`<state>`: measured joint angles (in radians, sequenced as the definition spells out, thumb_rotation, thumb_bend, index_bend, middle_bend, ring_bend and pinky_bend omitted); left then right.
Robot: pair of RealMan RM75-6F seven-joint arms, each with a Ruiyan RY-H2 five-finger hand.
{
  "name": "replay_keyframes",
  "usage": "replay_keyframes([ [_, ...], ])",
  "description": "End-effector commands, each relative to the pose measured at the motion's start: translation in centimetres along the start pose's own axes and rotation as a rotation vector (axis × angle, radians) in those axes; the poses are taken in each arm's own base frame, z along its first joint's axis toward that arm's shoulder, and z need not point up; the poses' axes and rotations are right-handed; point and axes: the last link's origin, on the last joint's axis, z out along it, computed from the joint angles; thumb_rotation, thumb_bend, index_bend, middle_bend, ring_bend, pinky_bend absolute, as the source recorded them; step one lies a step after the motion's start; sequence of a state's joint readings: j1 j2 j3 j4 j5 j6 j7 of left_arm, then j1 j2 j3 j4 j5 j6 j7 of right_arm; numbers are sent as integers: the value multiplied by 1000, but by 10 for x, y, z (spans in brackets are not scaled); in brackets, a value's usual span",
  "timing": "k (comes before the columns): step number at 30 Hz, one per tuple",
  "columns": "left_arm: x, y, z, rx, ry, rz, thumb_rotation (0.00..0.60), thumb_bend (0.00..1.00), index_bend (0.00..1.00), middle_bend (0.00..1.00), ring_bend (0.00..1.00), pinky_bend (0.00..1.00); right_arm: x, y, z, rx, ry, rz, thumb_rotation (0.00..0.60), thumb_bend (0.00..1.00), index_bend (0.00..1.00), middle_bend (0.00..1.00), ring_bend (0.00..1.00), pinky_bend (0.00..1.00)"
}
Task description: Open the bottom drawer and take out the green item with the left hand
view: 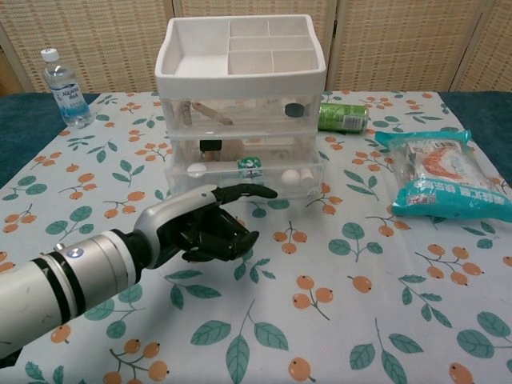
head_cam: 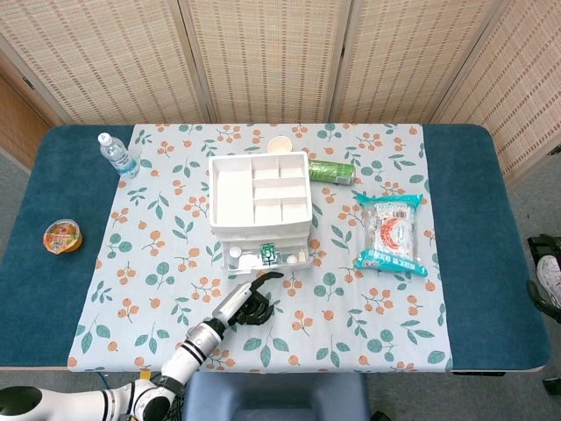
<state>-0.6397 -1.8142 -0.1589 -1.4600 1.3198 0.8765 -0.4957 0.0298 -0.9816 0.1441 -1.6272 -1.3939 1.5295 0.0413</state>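
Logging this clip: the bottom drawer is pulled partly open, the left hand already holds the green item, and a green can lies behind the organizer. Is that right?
Not quite. The chest view shows the left hand holding nothing; the green item lies in the bottom drawer, which is partly open. The green can does lie behind the organizer.

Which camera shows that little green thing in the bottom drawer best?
The chest view: the green item shows close up through the clear front of the bottom drawer. The head view looks down from far above, so the green item looks smaller there.
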Motion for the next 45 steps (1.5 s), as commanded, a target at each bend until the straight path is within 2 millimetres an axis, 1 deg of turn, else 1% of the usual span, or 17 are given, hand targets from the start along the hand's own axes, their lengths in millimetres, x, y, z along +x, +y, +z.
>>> replay_keyframes([
  [1,0,8,-7,-19,-31,18,600,508,155,871,940,1000,0,0,0,0,0,0,600,362,131,229,222,248],
  [6,4,23,-17,-75,-42,90,600,508,179,870,941,1000,1,1,-1,-3,0,-1,600,363,130,229,222,248],
  [10,18,36,-22,-108,-29,184,600,508,158,871,941,1000,2,1,-2,-3,4,1,600,362,130,229,222,248],
  [15,33,44,-20,-88,-15,287,600,508,81,871,944,1000,0,1,-2,0,6,6,600,362,130,229,222,248],
  [19,41,48,-14,-55,1,323,600,508,61,874,950,1000,0,1,-2,1,7,9,600,363,130,229,222,248],
  [26,45,51,-7,4,-3,384,600,508,64,885,962,1000,0,3,-2,-3,9,11,600,362,130,229,222,248],
  [31,44,54,-4,32,-8,407,600,507,93,896,976,1000,-2,4,-2,-8,6,15,600,363,130,229,222,248],
  [37,44,56,3,61,-8,441,600,508,104,902,983,1000,-3,6,-3,-10,4,15,600,362,130,229,222,248],
  [45,42,57,6,82,-15,462,600,508,163,912,995,1000,-4,7,-3,-13,-1,18,600,363,130,229,222,248],
])
